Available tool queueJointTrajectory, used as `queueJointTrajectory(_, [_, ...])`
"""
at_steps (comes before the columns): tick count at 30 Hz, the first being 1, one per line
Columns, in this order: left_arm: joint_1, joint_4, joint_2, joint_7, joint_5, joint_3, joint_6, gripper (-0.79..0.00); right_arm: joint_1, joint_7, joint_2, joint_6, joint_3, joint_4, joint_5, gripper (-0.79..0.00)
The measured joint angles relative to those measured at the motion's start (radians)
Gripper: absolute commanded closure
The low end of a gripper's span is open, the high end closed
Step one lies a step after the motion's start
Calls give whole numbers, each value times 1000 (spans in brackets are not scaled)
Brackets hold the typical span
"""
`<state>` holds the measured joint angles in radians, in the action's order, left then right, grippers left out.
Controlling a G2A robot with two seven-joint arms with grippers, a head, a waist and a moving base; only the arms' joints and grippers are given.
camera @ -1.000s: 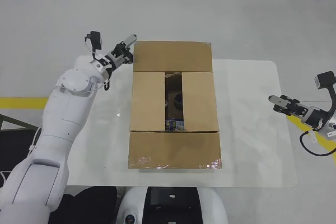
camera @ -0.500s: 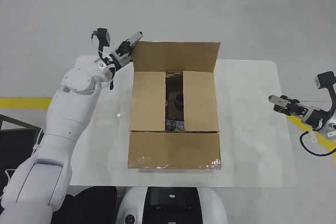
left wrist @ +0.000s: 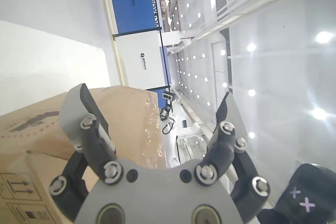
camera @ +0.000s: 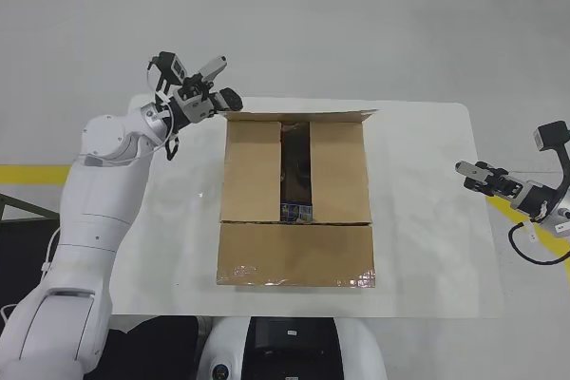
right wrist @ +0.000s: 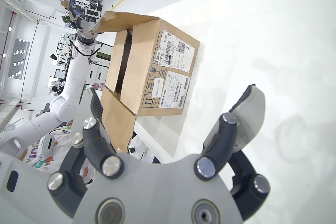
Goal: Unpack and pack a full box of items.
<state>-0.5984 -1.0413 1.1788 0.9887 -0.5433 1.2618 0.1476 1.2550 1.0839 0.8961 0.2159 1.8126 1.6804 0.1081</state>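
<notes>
A brown cardboard box [camera: 295, 195] stands in the middle of the white table [camera: 427, 237]. Its two side flaps lie folded in with a gap [camera: 296, 171] between them, where dark items show inside. The near flap [camera: 294, 255] lies flat outward. The far flap [camera: 299, 116] stands upright. My left gripper [camera: 222, 84] is open at that flap's left corner; in the left wrist view the flap [left wrist: 126, 117] lies beside one finger [left wrist: 86, 104] of the left gripper [left wrist: 155, 104]. My right gripper [camera: 464, 175] hovers open and empty off the table's right side, facing the box [right wrist: 157, 59].
Bare table surface lies on both sides of the box, wider on the right. A yellow floor line [camera: 28, 174] runs past the table's left side. The box's side panel carries several printed labels [right wrist: 170, 57].
The far flap has swung up from lying flat outward to standing upright. My left gripper has moved with its corner, towards the box. The right arm has stayed still.
</notes>
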Motion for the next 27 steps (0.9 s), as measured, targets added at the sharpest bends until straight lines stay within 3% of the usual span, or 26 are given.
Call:
queueJointTrajectory(12, [-81,-107,-35,107,46,53,-111,-785,0,0,0,0,0,0,0,-785])
queueJointTrajectory(27, [-103,-128,-52,144,104,46,-106,-785,0,0,0,0,0,0,0,-785])
